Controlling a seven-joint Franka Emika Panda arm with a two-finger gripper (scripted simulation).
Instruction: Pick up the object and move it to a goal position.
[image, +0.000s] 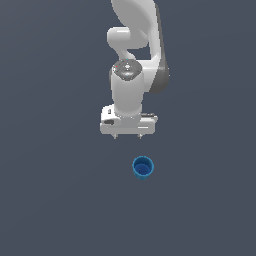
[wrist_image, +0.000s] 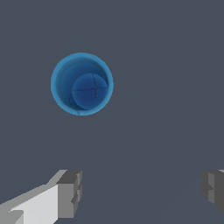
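The white pincer (image: 128, 136) hangs over the dark grey table (image: 50, 200) with its two fingers (wrist_image: 70, 192) spread wide and holding nothing. The blue cup (image: 143, 167) stands upright on the table, apart from the pincer and not between the fingers, a little toward the exterior view's right. In the wrist view the cup (wrist_image: 82, 84) shows a hollow, darker blue inside.

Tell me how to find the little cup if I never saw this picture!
Find the big white robot arm hanging over the flat grey floor. Just past its open gripper, not touching it, stands a small round blue cup. It is the only colourful thing there, hollow with a darker blue inside.
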